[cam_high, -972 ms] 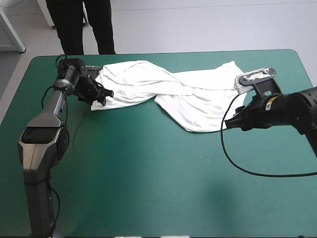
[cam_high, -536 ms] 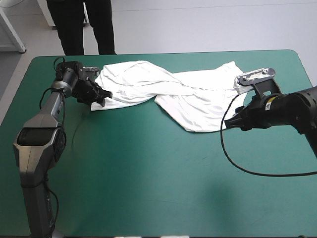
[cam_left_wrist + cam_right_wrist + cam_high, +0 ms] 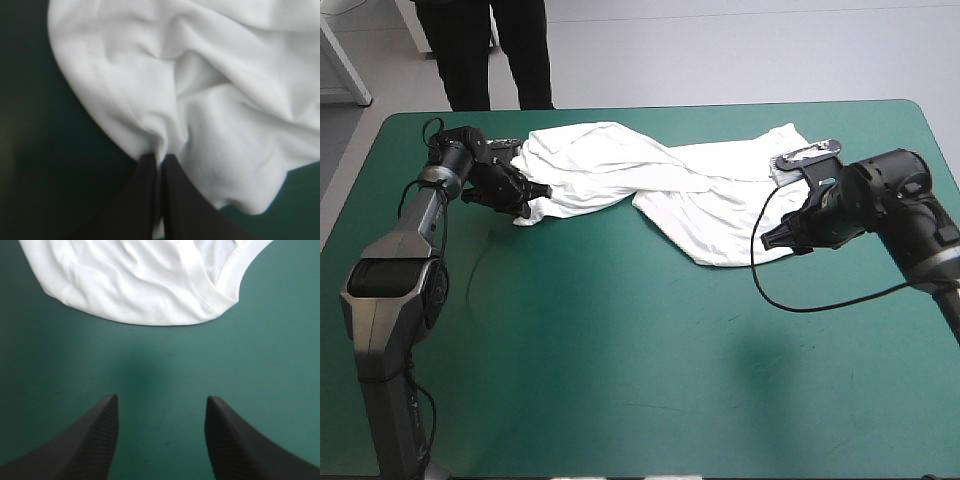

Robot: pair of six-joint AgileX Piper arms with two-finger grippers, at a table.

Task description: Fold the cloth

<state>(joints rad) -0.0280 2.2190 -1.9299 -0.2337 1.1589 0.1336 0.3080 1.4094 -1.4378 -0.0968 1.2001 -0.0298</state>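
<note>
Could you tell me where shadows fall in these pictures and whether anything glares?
High view: soft shadows on the cover by the left arm and under the right arm, no glare on the T-shirt. Right wrist view: a dim shadow on the cover ahead of the open right jaws, short of the T-shirt. Left wrist view: the cover beside the T-shirt is deeply shaded.

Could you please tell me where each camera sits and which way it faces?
High view: above and behind the robot, looking down at the teal-green covered table; both arms show.
Left wrist view: above the left gripper, looking along it; jaws shut on the white short-sleeved T-shirt.
Right wrist view: above the right gripper, facing the cover; jaws open, T-shirt's edge ahead.
All three show the T-shirt.
</note>
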